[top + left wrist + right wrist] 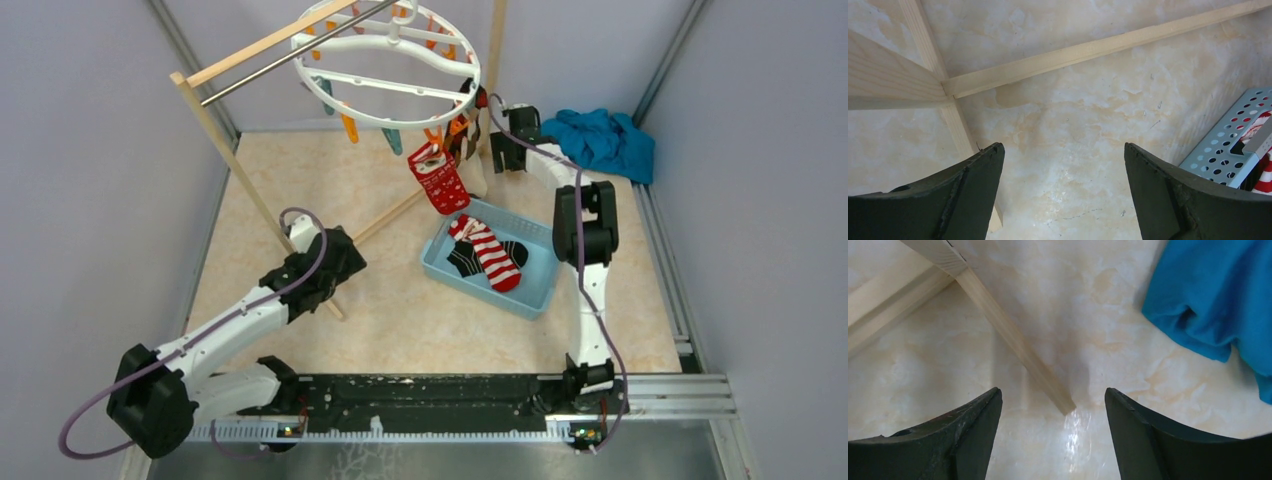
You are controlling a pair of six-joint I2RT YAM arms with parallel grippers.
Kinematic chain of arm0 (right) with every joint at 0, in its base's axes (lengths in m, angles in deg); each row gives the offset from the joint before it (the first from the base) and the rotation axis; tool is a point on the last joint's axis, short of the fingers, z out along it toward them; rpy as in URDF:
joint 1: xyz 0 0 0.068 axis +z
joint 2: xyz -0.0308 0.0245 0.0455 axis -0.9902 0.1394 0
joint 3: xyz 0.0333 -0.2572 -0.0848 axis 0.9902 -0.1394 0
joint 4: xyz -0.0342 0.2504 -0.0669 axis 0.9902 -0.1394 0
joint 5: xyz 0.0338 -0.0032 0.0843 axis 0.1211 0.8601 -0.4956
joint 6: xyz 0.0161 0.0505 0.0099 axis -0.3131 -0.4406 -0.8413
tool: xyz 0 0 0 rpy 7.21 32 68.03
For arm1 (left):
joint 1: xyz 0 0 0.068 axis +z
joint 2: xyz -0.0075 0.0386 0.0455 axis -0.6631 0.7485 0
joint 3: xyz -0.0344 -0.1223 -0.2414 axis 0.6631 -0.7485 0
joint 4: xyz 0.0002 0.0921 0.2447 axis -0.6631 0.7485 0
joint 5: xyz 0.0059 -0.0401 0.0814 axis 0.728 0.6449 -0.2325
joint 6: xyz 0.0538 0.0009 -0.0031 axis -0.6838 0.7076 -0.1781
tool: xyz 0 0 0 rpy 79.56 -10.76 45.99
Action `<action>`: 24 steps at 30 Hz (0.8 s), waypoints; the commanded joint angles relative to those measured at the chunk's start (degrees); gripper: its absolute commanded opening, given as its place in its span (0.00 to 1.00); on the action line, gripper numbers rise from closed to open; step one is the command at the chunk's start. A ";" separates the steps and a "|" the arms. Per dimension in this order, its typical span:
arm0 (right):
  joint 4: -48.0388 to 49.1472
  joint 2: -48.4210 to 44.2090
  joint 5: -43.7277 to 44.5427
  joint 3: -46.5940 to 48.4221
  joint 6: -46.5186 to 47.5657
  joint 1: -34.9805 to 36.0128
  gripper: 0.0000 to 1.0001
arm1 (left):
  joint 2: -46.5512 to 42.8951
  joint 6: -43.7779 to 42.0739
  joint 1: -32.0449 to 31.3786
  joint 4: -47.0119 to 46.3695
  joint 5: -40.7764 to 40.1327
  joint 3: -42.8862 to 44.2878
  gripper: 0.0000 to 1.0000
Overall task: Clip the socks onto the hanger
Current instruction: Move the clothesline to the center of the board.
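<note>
At the desk's (380,320) far right, the right hand (1053,395), like the left hand (1063,147), gapes empty; with the red sock (440,180) clipped on the hanger (390,84), the next move is likely grasping the rack's wooden foot.

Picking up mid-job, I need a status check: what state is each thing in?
Hanger: hung on metal rod.
Red patterned sock: clipped to hanger, dangling.
Striped sock: lying in basket, unclipped.
Black sock: in basket, partly under striped sock.
Basket: on table, holding two socks.
Blue cloth: heaped in far right corner.
Left fingers: open, empty.
Right fingers: open, empty.
</note>
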 commanded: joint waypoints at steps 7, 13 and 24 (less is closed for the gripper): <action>-3.28 8.27 -6.14 12.44 9.11 -2.88 0.61 | -6.56 3.16 -0.13 3.62 1.08 -4.19 0.95; -3.31 9.25 -9.65 11.91 9.15 -3.36 0.26 | -4.34 11.96 -0.78 9.01 1.81 -4.91 0.93; 0.86 2.89 -10.59 -1.38 1.31 -5.04 0.00 | -3.83 6.41 -1.06 9.16 -5.47 -3.33 0.93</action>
